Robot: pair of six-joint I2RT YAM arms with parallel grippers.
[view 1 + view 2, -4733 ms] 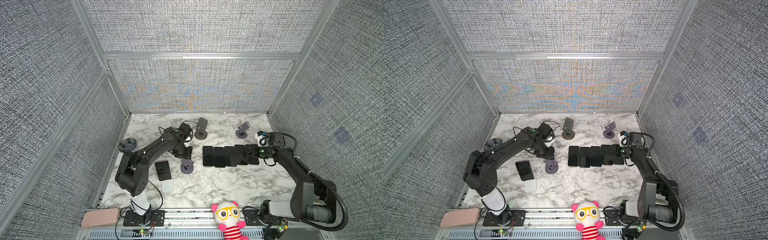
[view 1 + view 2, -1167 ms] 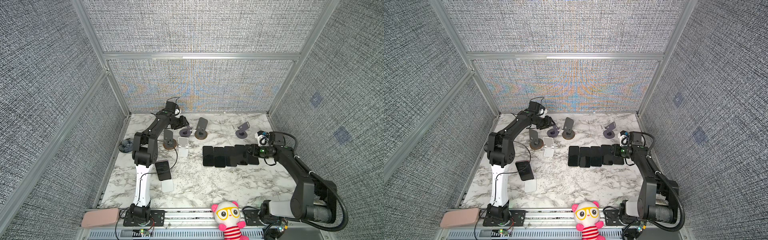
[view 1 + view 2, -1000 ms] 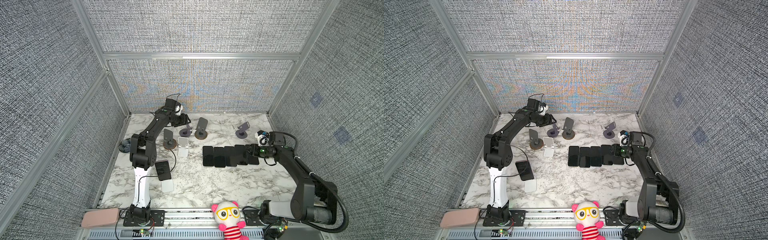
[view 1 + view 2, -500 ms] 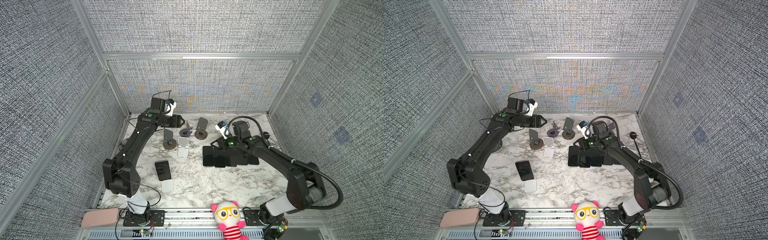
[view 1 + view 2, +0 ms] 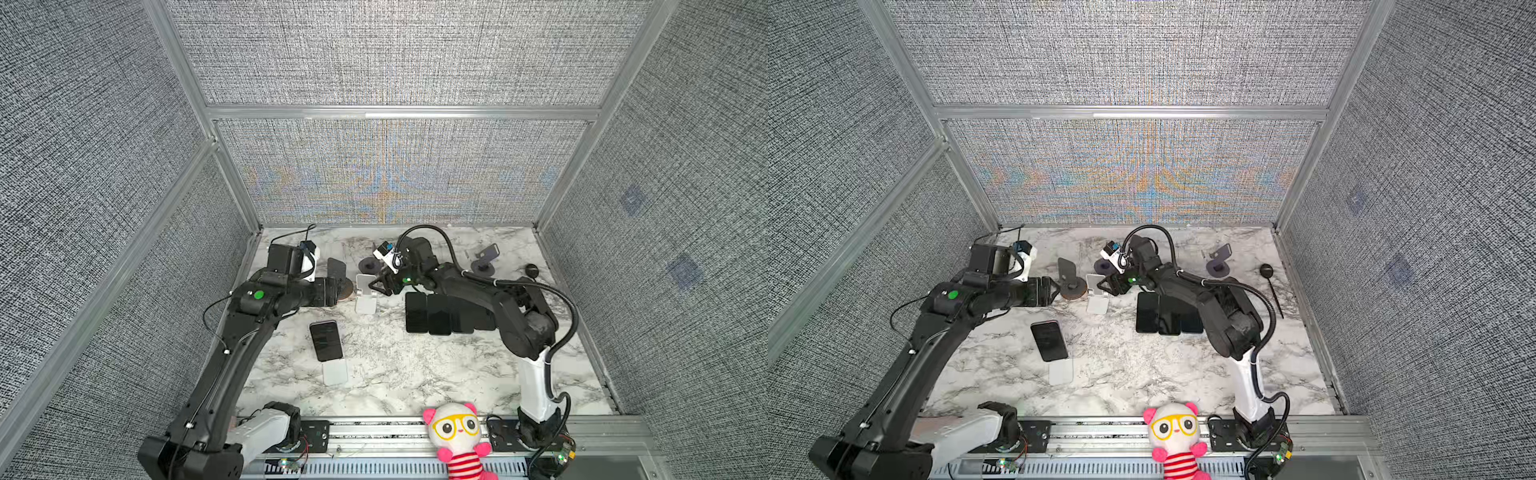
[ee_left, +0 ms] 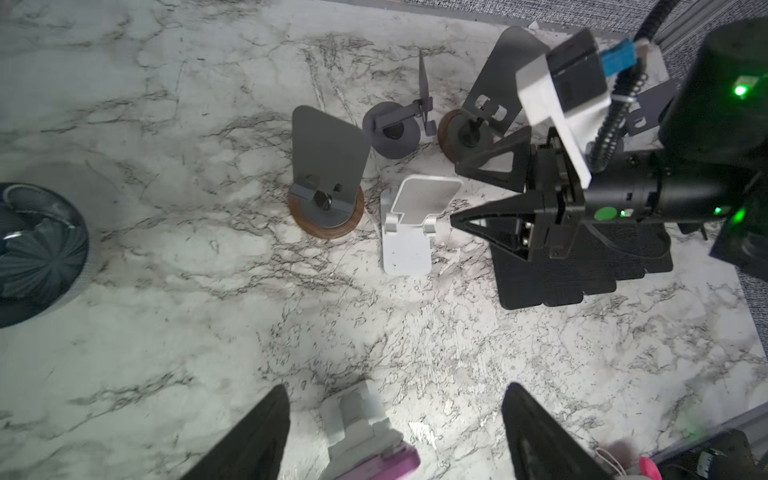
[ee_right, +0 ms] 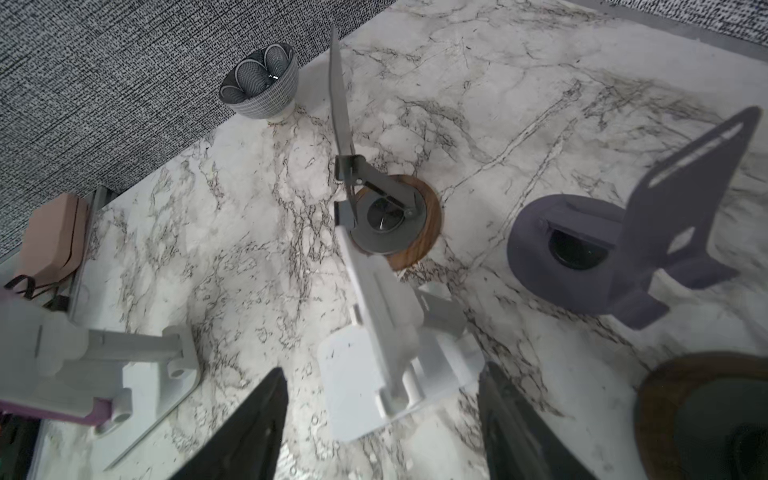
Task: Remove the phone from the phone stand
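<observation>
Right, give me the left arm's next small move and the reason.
Probably bring the left gripper toward the front and down over the dark phone, which leans on the front white stand. That seems the only stand bearing a phone; the rear white stand by the right gripper is bare. Both grippers are open and empty, and the left is nearer.

Looking down on your table (image 5: 415, 374), you have the folding stand (image 5: 365, 296) toward the back middle, a round-based stand (image 5: 336, 269) just beside it on its left, and the row of phones (image 5: 428, 318) lying flat to its right. Nearer the front, the phone (image 5: 326, 340) leans on its phone stand (image 5: 335, 372), with the plush toy (image 5: 455, 432) at the front rail.
</observation>
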